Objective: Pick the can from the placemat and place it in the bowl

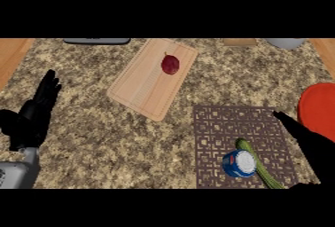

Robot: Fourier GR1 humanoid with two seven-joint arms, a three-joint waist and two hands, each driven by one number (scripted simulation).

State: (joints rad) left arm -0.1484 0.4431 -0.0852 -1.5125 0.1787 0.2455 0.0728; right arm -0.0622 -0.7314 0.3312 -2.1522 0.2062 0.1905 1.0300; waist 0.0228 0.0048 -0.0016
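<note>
Can (pixel 239 163) stands upright at the near edge of the placemat (pixel 219 128), with a green vegetable (pixel 262 169) touching its right side. Right hand (pixel 309 144) is the closer one, fingers straight, holding nothing — the can lies just to its left. Left hand (pixel 36 117) rests open at the worktop's left edge, well apart. Red bowl (pixel 319 108) sits further back — beside the mat's far right corner.

I see a counter (pixel 85 133) speckled tan and brown, pale wood cutting board (pixel 147 84), dark red fruit (pixel 170 64), brown lattice-patterned placemat (pixel 229 124), blue can (pixel 240 163) with white top, green vegetable (pixel 263 172), orange-red bowl (pixel 318 108), black left hand (pixel 33 119), black right hand (pixel 314 146), grey forearm (pixel 16 175).
</note>
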